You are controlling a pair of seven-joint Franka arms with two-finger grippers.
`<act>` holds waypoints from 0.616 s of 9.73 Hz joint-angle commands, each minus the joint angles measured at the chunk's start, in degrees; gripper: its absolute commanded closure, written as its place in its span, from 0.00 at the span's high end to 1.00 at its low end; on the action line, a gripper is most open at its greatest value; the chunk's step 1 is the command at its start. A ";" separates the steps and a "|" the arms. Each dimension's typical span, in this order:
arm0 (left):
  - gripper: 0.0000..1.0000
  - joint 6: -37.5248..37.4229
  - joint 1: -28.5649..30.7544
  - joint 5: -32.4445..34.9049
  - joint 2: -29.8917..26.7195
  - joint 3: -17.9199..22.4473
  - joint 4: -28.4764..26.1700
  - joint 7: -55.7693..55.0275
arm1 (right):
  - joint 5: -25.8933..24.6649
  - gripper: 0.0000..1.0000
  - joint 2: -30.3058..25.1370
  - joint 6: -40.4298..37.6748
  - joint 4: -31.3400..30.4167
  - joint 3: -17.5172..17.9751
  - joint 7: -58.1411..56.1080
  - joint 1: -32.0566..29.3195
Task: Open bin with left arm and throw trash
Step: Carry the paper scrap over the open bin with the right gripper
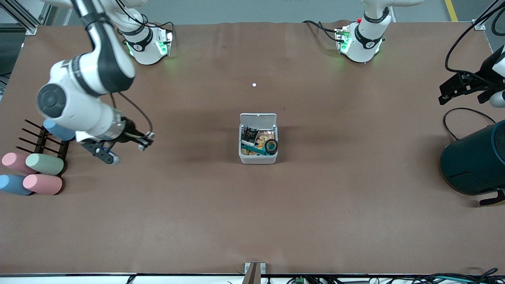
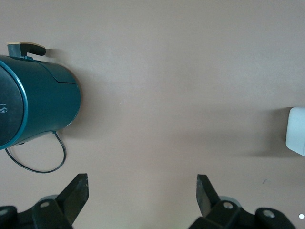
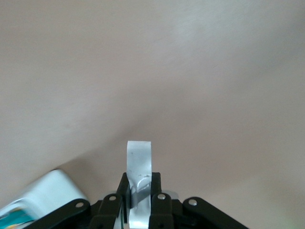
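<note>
The open light-grey box (image 1: pixel 258 158) stands mid-table. Inside lie the dark printed wrapper (image 1: pixel 249 135), a toy's black wheel and other scraps. My right gripper (image 1: pixel 110 157) hangs over bare table between the box and the pastel cylinders, shut on the white curved scrap (image 3: pixel 139 160); the box's corner (image 3: pixel 45 193) shows in the right wrist view. My left gripper (image 1: pixel 453 88) is open and empty (image 2: pixel 141 193), up over the left arm's end of the table near the teal bin. The box's edge (image 2: pixel 296 131) shows in the left wrist view.
The large dark teal bin (image 1: pixel 477 161) with a thin wire handle stands at the left arm's end, and also shows in the left wrist view (image 2: pixel 40 107). Pastel cylinders (image 1: pixel 33 173) and a black rack (image 1: pixel 39 142) sit at the right arm's end. A small white dot (image 1: pixel 254 85) lies between the box and the bases.
</note>
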 commanded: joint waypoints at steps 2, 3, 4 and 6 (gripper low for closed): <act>1.00 -0.61 0.54 -0.82 0.53 0.15 1.27 0.25 | -0.09 0.00 8.93 -0.59 14.30 -0.53 16.80 10.44; 1.00 -0.61 0.54 -0.82 0.53 0.24 1.27 0.25 | -0.27 0.00 12.79 -0.41 18.08 -0.53 21.20 13.17; 1.00 -0.61 0.62 -0.82 0.53 0.24 1.27 0.25 | -0.36 0.01 16.83 -0.33 21.86 -0.53 24.64 15.55; 1.00 -0.61 0.54 -0.82 0.70 0.15 1.27 0.69 | -0.45 0.01 23.00 3.87 26.28 -0.53 32.20 18.90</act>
